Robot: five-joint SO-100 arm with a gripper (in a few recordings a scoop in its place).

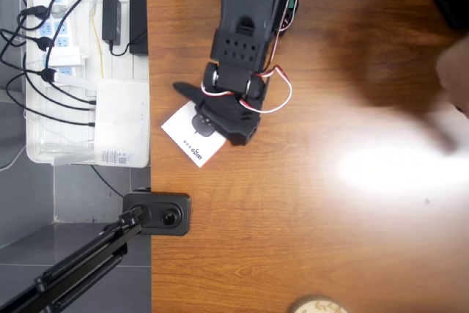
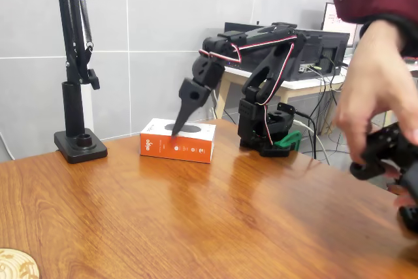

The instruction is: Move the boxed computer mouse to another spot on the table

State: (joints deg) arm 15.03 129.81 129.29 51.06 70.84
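Note:
The boxed computer mouse (image 1: 192, 141) is a flat white carton with a reddish-orange side (image 2: 179, 148). It lies near the table's (image 1: 330, 218) left edge in the overhead view. My black gripper (image 1: 205, 116) hangs right over the carton, pointing steeply down. In the fixed view its tip (image 2: 177, 129) is at the carton's top face. From above, one finger (image 1: 183, 90) sticks out to the left, apart from the other, so the jaws look open. The arm hides the carton's upper part. Nothing is gripped.
A white tray (image 1: 37, 153) of power strips, cables and a white router-like box (image 1: 121, 119) sits left of the table. A black camera stand (image 1: 160, 214) (image 2: 80, 145) is clamped at that edge. A person's hand (image 2: 372, 96) is at the right. A round wooden disc (image 2: 13, 262) lies at the front.

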